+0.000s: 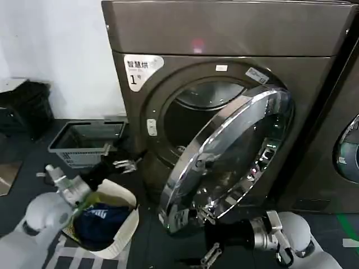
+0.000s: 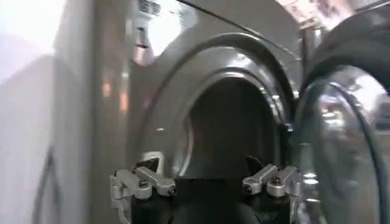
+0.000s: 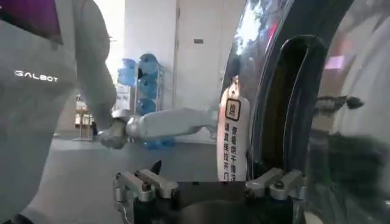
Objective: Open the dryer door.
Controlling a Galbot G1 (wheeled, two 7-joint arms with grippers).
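The dryer door [image 1: 235, 157] already stands swung well open; both released end effectors, left [image 1: 128, 164] and right [image 1: 210, 256], hold nothing.

Laundry room: numbered dryer [image 1: 224, 106] beside neighbouring machine [image 1: 345, 140]

– Dim down here by the floor, though the white wall [image 1: 61, 50] glows.
– Aye, and glare streaks the dryer door [image 1: 230, 162]; close up, its chrome blurs soft.
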